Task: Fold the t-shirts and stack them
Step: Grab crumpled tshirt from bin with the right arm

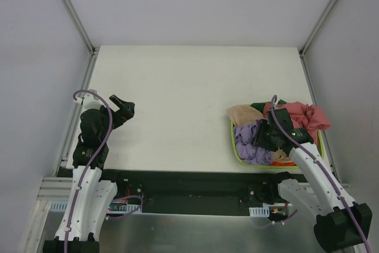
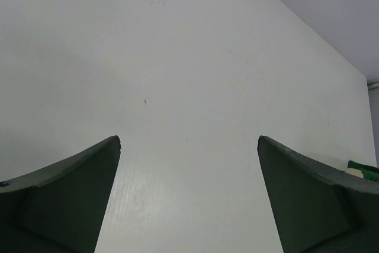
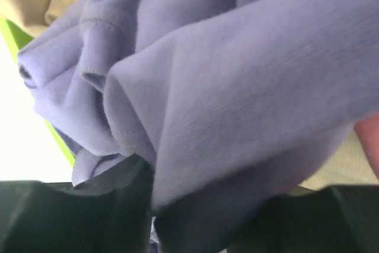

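My right tool [image 1: 270,139] sits in the purple shirt [image 3: 237,87], can't tell if it's gripping; left tool [image 2: 189,146] gapes wide, well away.

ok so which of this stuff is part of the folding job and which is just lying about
Job: lavender t-shirt, tan t-shirt, pinkish-red t-shirt, dark green t-shirt, all heaped unfolded.
Not the job: lime-green basket, only holding the heap; table.

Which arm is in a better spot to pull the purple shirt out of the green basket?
Right. The right tool is down in the lime-green plastic basket, with the soft lavender-purple cloth t-shirt bunched between its fingers. The left tool hangs open over the white table.
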Available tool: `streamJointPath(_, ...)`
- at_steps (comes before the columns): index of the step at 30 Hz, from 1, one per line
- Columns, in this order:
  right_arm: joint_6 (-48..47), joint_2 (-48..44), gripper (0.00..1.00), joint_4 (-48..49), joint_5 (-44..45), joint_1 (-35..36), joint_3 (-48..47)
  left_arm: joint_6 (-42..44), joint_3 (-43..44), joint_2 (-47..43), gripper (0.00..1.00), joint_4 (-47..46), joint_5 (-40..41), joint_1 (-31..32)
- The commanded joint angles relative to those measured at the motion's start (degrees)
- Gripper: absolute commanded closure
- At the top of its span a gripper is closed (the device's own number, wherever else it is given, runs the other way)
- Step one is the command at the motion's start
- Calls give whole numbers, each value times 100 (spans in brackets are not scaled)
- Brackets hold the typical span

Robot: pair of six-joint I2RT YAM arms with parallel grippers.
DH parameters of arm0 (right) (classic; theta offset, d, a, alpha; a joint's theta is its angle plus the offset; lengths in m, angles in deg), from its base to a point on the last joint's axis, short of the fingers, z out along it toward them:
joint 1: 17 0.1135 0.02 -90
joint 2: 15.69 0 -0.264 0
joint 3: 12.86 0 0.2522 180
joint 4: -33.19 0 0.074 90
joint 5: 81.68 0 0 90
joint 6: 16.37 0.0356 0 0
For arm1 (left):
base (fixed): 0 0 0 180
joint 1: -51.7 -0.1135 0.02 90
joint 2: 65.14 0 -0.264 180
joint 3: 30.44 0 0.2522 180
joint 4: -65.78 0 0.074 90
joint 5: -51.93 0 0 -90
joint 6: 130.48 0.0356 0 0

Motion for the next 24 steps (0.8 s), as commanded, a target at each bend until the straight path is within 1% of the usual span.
streamJointPath(1, 46, 71, 69, 479, 163, 10, -194, -59, -11, -34, 1, -111, 99, -23)
streamJointPath(2, 37, -78, 78, 365, 330, 10, -282, -59, -11, -42, 1, -103, 81, -23)
streamJointPath(3, 11, -236, 83, 259, 454, 1, -387, -59, -11, -51, 1, -102, 64, -23)
streamJointPath(4, -24, -437, 90, 163, 559, 1, -501, -59, -11, -51, 1, -102, 46, -23)
streamJointPath(6, -86, -816, 100, -13, 736, 10, -756, -59, -11, -51, 1, -111, 37, -23)
streamJointPath(9, -288, -1203, 99, -277, 911, 10, -1440, -59, 15, -60, 1, -111, -33, -23)
streamJointPath(13, -543, -1310, 99, -524, 1105, 10, -2416, -59, 15, -51, 1, -111, -95, -23)
streamJointPath(16, -613, -1240, 99, -375, 1097, 10, -3075, -50, 24, -51, 1, -111, -129, -23)
streamJointPath(20, -762, -985, 99, 152, 685, 1, -3849, -76, 33, -25, 1, -111, -191, -23)
streamJointPath(24, -798, -590, 99, 451, 446, 10, -4456, -129, 138, 63, 1, -120, -533, -23)
